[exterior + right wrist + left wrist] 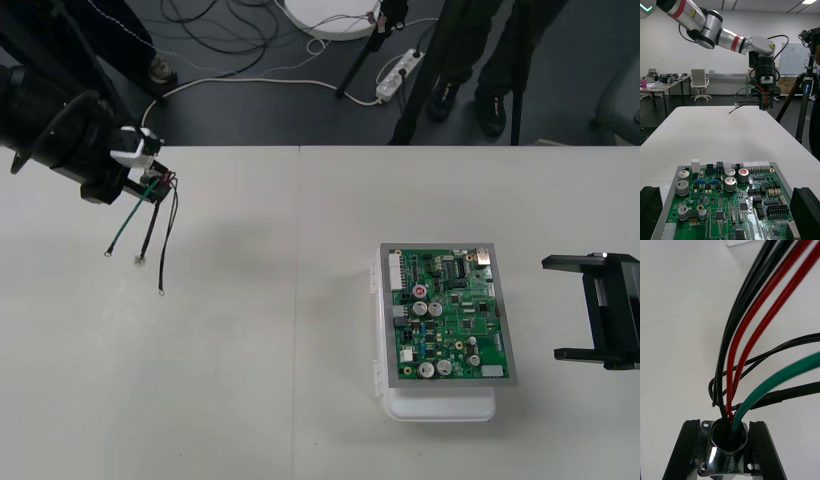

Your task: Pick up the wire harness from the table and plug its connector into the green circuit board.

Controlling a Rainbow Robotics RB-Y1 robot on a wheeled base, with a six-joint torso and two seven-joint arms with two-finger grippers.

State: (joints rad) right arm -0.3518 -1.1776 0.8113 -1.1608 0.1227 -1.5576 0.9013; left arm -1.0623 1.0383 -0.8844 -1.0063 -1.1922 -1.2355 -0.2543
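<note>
Left hand (143, 172) clamps harness socket (724, 454) above light table (250, 350).

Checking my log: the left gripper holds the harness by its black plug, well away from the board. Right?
No. In the left wrist view the left gripper grips the harness's round metal socket, not its plug, well away from the circuit board.
</note>
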